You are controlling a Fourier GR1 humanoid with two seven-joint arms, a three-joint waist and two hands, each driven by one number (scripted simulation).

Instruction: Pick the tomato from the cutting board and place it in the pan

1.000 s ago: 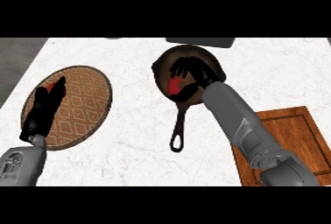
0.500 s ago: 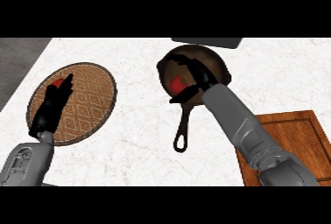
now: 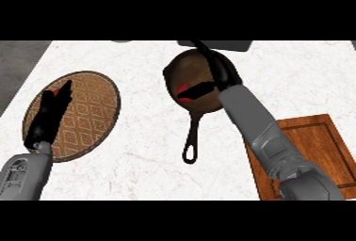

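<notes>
The red tomato (image 3: 185,90) lies inside the dark cast-iron pan (image 3: 182,68) at the counter's far middle, partly hidden under my right thumb. My right hand (image 3: 221,77) hovers over the pan, open, with its fingers stretched straight toward the far rim and the thumb pointing left across the tomato. The wooden cutting board (image 3: 316,146) sits at the near right with nothing on it, partly covered by my right forearm. My left hand (image 3: 51,113) rests open over a round woven mat at the left.
The pan's long handle (image 3: 191,140) points toward me across the white marble counter (image 3: 139,164). The brown woven mat (image 3: 87,113) fills the left side. A dark object (image 3: 230,45) lies past the pan's far rim.
My right hand's fingers have straightened out from around the tomato, which now lies in the pan. The whole scene has shifted slightly in the view. My left hand has kept its pose.
</notes>
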